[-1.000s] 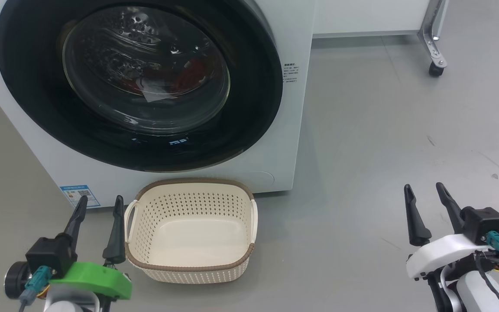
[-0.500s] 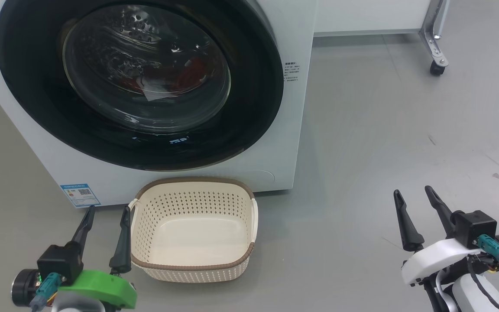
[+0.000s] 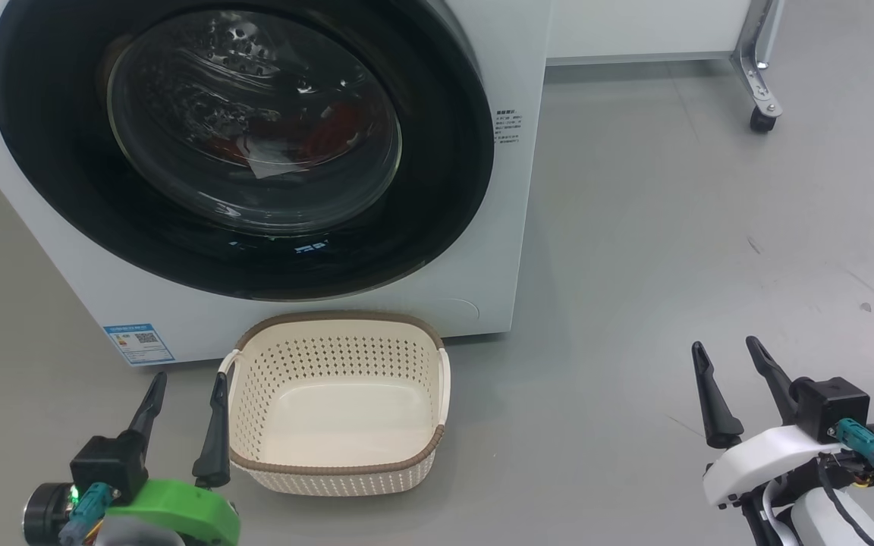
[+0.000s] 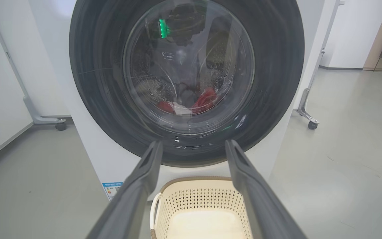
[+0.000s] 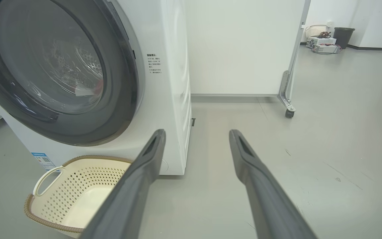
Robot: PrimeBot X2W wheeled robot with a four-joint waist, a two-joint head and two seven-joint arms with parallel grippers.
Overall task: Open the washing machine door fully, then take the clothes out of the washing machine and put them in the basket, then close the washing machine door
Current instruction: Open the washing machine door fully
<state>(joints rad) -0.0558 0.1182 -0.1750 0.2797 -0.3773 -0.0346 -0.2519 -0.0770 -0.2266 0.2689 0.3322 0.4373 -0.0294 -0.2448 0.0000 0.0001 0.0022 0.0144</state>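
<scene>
While the washing machine door (image 3: 243, 140) sits shut against the front of the washing machine (image 3: 509, 250), the clothes (image 3: 334, 125) lie inside the drum. They show through the glass bowl as red fabric with a pale piece beside it (the left wrist view has them low in the drum). The basket (image 3: 338, 317) stands upright and empty on the grey floor (image 3: 634, 265), directly in front of the machine, below the door's lower edge.

The left tool (image 3: 190, 377) hangs low at the basket's left side, its two dark fingers spread apart and gripping nothing. Its inner finger is just beside the basket's left handle; whether they touch cannot be told. The right tool (image 3: 724, 343) hangs well to the right of the basket over bare floor, fingers likewise parted and holding nothing. Both tools point toward the machine.

A small blue sticker (image 3: 137, 343) marks the machine's lower left corner, and a printed label (image 3: 507, 127) sits on the front panel to the right of the door. Beyond the machine's right side, a white panel (image 3: 634, 26) stands on a metal leg with a caster (image 3: 760, 121).
</scene>
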